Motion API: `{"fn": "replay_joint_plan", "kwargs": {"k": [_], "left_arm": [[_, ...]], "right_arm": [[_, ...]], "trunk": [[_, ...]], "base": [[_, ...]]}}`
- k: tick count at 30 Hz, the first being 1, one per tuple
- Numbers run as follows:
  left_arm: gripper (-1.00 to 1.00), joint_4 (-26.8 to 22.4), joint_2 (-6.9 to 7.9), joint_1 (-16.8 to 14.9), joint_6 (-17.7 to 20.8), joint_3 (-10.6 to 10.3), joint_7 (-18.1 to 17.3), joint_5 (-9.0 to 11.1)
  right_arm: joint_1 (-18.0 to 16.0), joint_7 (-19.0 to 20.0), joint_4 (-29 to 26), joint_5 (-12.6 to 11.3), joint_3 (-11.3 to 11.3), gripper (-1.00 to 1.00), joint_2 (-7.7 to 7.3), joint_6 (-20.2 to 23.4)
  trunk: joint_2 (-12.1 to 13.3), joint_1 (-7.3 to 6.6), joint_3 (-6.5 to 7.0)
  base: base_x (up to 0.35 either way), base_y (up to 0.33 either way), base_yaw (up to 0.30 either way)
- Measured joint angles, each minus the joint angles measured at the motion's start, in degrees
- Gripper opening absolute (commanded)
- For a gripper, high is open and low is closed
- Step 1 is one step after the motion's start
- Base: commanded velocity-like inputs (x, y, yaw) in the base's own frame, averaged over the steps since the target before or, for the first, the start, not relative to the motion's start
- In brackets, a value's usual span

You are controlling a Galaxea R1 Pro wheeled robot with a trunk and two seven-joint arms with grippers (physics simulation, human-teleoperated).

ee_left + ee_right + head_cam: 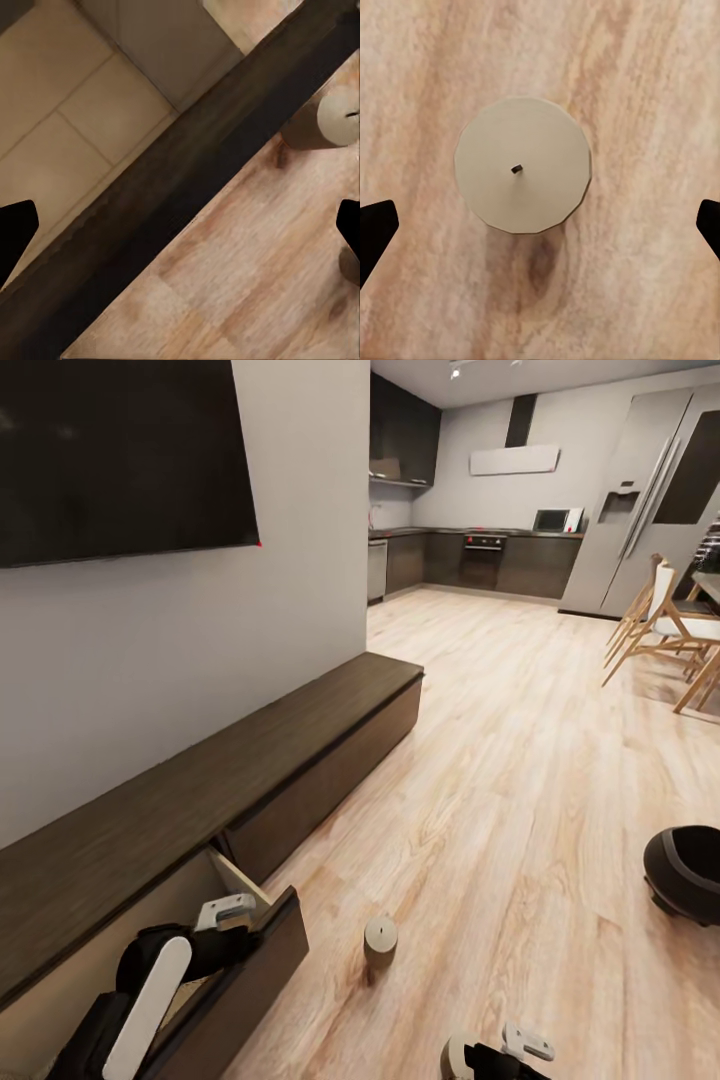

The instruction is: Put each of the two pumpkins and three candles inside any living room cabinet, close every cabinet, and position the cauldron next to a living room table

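Note:
The cabinet (300, 750) runs along the left wall, and its near drawer (262, 945) stands pulled out, showing a pale inside (67, 142). My left gripper (232, 935) hangs open over the drawer's dark front edge (187, 187). One candle (380, 937) stands upright on the floor just outside that drawer, and appears again as the candle (337, 116) in the left wrist view. Straight below my open right gripper (540, 229) stands another candle (523, 165), untouched. The black cauldron (688, 872) sits on the floor at the right. The pumpkins are out of view.
A large dark TV (120, 455) hangs on the wall above the cabinet. Wooden chairs (655, 625) and a table edge (708, 585) stand at the far right. The kitchen with dark cupboards (480, 560) and a fridge (650, 490) lies beyond the wood floor.

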Motion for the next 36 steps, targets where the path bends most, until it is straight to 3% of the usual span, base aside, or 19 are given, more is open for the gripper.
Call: {"fn": "replay_joint_plan", "kwargs": {"k": [2, 5, 11, 14, 16, 17, 18, 20, 23, 29, 36], "left_arm": [[1.00, -0.1, -0.69, -0.7, 0.0, -0.5, -0.1, 4.7], [1.00, -0.1, -0.54, -1.0, 0.0, -2.6, -0.1, 12.2], [1.00, -0.1, 2.39, -1.1, 0.1, -4.7, -0.2, 26.5], [1.00, -0.1, 7.32, -1.1, 0.1, -5.7, -0.2, 38.5], [1.00, -0.1, 10.90, -1.1, 0.1, -6.4, -0.3, 47.2], [1.00, -0.1, 13.36, -1.1, 0.1, -6.9, -0.3, 52.7], [1.00, -0.1, 14.52, -1.1, 0.1, -7.2, -0.3, 55.1], [1.00, -0.1, 15.70, -1.1, 0.1, -7.5, -0.3, 57.5], [1.00, -0.1, 16.21, -1.1, 0.1, -7.8, -0.3, 58.8], [1.00, -0.1, 16.28, -1.1, 0.1, -7.9, -0.3, 59.4], [1.00, -0.1, 16.06, -1.1, 0.1, -8.0, -0.4, 59.6]], "right_arm": [[0.0, 0.0, 0.0, -0.1, 0.0, 1.00, 0.00, 0.0], [0.0, 0.0, 0.1, -0.1, 0.0, 1.00, 0.00, 0.0], [0.0, 0.0, 0.0, -0.1, 0.0, 1.00, 0.00, -0.1], [0.0, 0.0, 0.1, -0.1, 0.0, 1.00, 0.00, -0.1], [0.0, 0.0, 0.1, 0.0, 0.0, 1.00, 0.00, -0.1], [0.0, 0.0, 0.1, 0.0, 0.0, 1.00, 0.02, -0.1], [0.0, 0.0, 0.1, 0.0, 0.0, 1.00, 0.03, -0.2], [0.0, 0.0, 0.1, 0.0, 0.0, 1.00, 0.04, -0.5], [0.0, 0.0, 0.1, 0.0, 0.5, 1.00, 0.07, -1.7], [0.0, 0.0, 0.1, 0.0, 3.9, 1.00, 0.09, -2.2], [0.0, 0.0, 0.1, 0.0, 4.4, 1.00, 0.09, -3.0]], "trunk": [[-0.8, 0.44, -0.36], [-2.0, 1.10, -0.90], [-4.4, 2.42, -1.98], [-5.6, 3.08, -2.51], [-6.4, 3.51, -2.87], [-6.8, 3.73, -3.05], [-7.2, 3.95, -3.23], [-8.0, 4.39, -3.59], [-9.2, 5.05, -4.13], [-10.0, 5.50, -4.50], [-10.5, 5.80, -5.33]], "base": [[0.000, 0.000, 0.000], [0.000, 0.000, 0.000], [0.000, 0.000, 0.000], [0.000, 0.000, 0.000], [0.000, 0.000, 0.000], [0.000, 0.000, 0.000], [0.000, 0.000, 0.000], [0.000, 0.000, 0.000], [0.000, 0.000, 0.000], [0.000, 0.000, 0.000], [0.000, 0.000, 0.000]]}}
